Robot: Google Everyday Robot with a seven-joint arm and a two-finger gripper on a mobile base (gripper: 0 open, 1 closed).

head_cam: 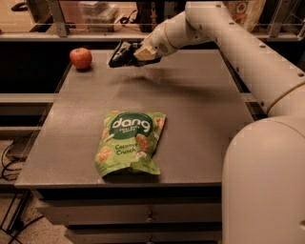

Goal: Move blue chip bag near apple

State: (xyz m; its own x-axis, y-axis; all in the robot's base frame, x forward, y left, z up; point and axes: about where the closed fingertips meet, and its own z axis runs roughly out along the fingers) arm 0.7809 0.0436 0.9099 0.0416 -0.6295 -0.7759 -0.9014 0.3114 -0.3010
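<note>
A grey speckled table (200, 119) is seen before dim shelving (95, 14), with one white arm (228, 38) reaching across it. One green bag (131, 141) is laid flat near the front edge. One blue chip bag (119, 54) is pinched in the gripper (135, 53) above the far-left corner, near but apart from the one apple (81, 58).
</note>
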